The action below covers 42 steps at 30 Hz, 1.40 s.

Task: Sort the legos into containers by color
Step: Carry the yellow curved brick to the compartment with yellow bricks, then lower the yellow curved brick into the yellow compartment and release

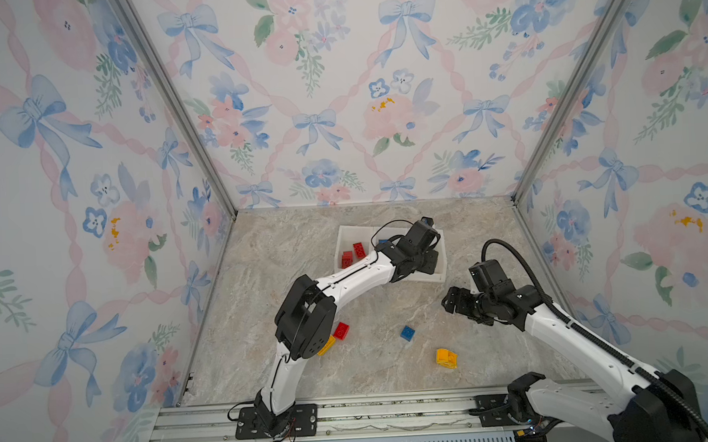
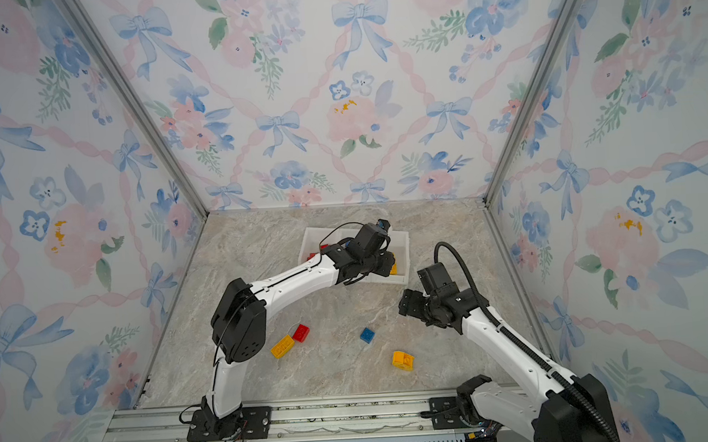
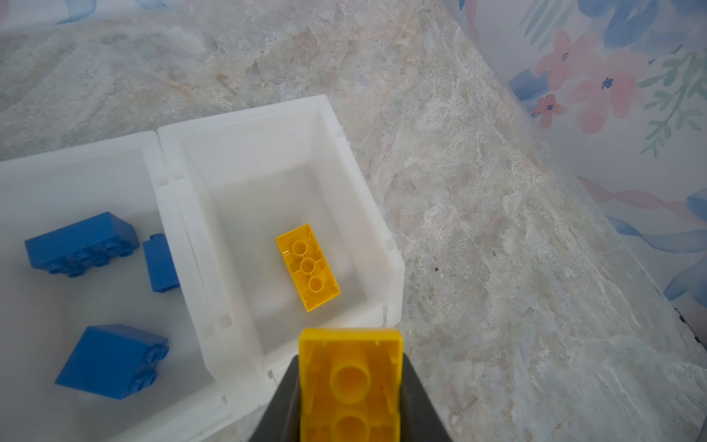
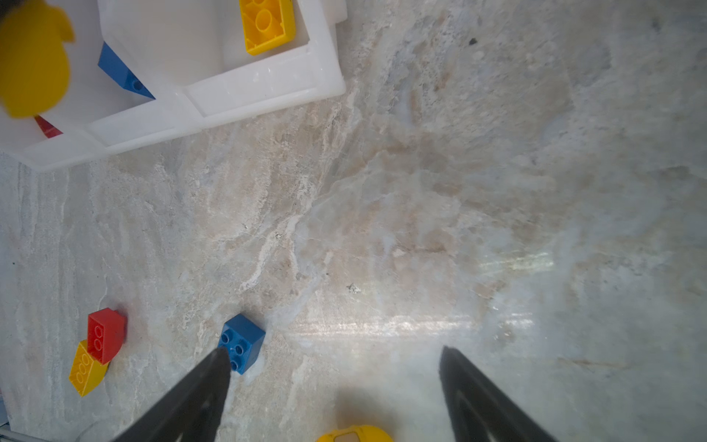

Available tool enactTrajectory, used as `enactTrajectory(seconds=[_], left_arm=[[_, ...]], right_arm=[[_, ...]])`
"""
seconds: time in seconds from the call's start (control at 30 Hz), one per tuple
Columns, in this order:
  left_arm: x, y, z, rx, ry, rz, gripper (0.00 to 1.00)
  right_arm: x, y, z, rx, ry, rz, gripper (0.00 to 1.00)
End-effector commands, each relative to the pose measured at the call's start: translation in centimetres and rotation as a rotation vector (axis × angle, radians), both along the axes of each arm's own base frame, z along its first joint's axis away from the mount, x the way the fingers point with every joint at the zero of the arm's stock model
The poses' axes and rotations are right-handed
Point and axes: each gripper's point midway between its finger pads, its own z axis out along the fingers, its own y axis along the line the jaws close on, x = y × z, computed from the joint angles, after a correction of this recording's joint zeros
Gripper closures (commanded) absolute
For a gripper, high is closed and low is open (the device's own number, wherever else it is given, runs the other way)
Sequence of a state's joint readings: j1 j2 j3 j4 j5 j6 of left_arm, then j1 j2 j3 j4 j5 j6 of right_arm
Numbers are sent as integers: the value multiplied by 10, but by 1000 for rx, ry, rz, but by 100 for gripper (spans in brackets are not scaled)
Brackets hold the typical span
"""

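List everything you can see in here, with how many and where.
table: one, marbled grey-beige
white bins: three, white, in a row at its back
red bricks: at least two, red, in one end bin
blue bricks: three, blue, middle bin
yellow brick: one, yellow, other end bin
loose bricks: four, one red, one blue, two yellow, on the table
left gripper: black, shut on held yellow brick, at the bin with yellow
right gripper: black, open, above the table
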<state>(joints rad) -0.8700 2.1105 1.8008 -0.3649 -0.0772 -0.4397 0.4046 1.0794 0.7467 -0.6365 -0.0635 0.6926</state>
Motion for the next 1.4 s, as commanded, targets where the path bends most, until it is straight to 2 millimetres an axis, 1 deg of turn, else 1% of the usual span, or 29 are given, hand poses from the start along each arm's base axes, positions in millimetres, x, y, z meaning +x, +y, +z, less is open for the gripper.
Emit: enactTrajectory(seconds=[0.0, 0.3, 0.57, 0.67, 0.77, 0.87, 0.97, 1.13, 1.37], left_arm=[[11, -8, -9, 6, -2, 45, 78], [41, -14, -36, 37, -29, 152, 78], [55, -9, -56, 83, -53, 208, 78], [58, -8, -60, 91, -55, 217, 74], [60, -7, -60, 96, -61, 224, 68], [61, -7, -56, 94, -72, 228, 57], [62, -7, -54, 91, -75, 227, 48], [60, -10, -47, 74, -71, 213, 44], [53, -16, -31, 32, -62, 177, 42]], right_arm=[[-9, -12, -2, -29, 25, -30, 11], [-13, -18, 4, -40, 23, -40, 11], [-16, -22, 8, -39, 17, -51, 10], [-16, -23, 8, -38, 15, -53, 11], [-15, -24, 8, -38, 16, -55, 11], [-15, -24, 8, -36, 15, -56, 10], [-14, -23, 8, -33, 14, -56, 10], [-12, -23, 10, -33, 10, -53, 10], [-12, -22, 10, -31, 8, -52, 10]])
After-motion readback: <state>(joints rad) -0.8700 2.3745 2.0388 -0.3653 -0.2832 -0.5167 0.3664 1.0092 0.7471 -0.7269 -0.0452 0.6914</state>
